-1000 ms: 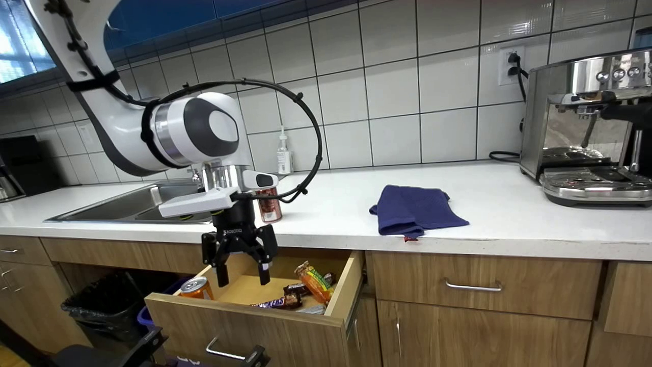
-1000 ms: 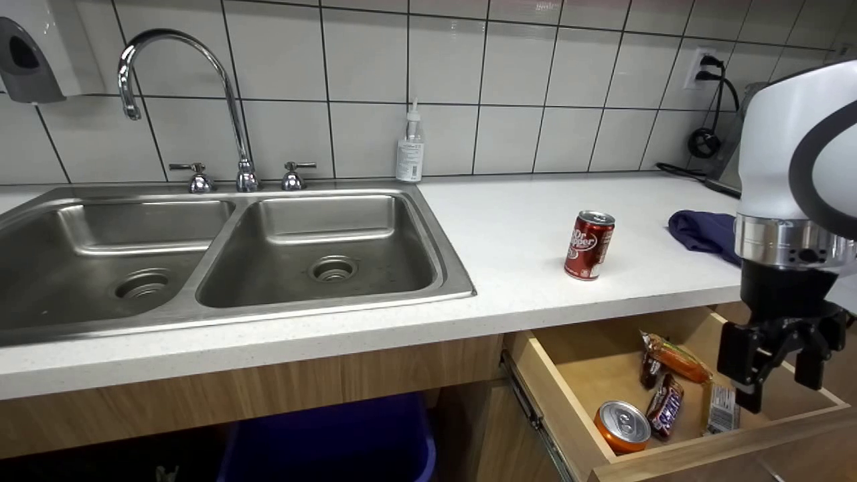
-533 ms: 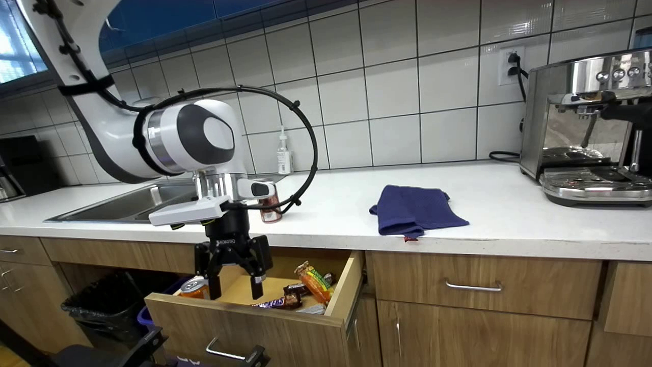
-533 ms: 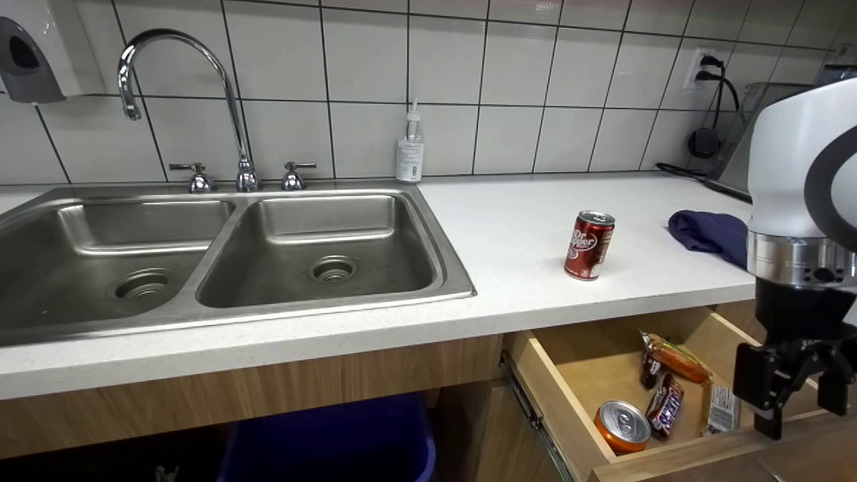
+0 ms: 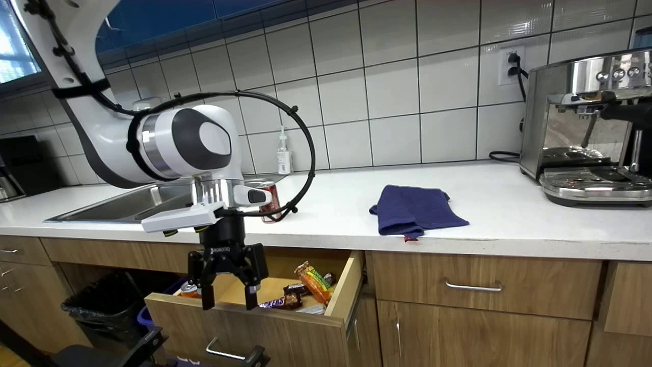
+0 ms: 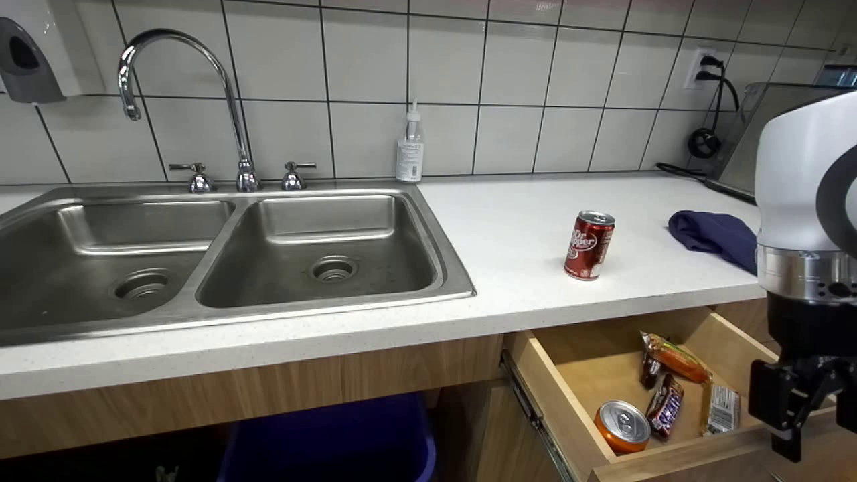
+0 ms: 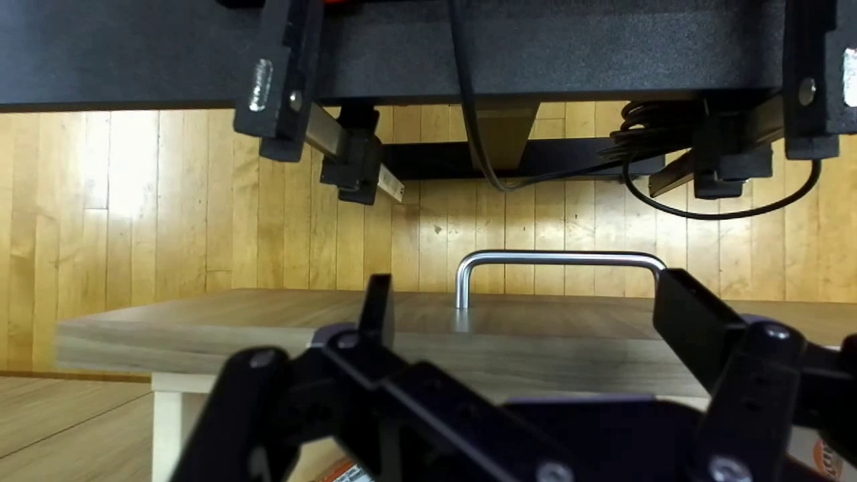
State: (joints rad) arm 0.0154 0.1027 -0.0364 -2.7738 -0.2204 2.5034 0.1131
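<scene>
Released claw [image 5: 229,304] at the front edge of the drawer [image 5: 295,334]

The claw points down with its fingers [image 7: 696,328] spread wide; in the wrist view a metal handle [image 7: 562,258] shows between them, past the drawer's front edge. Whether the claw touches the drawer, I cannot tell. The drawer juts out beneath the front edge of the counter [image 6: 515,227]. Inside, an orange can [image 6: 622,428] stands upright in the front corner toward the sink [image 6: 215,256], a chocolate bar [image 6: 665,406] just beside it. A barcoded packet [image 6: 723,410] lies near the front edge, and an orange-wrapped snack [image 6: 679,359] farther back, close to a dark wrapper [image 6: 649,370]. On the counter, a red can [image 6: 589,245] stands near the front edge, between the sink and a blue cloth [image 5: 417,210].
</scene>
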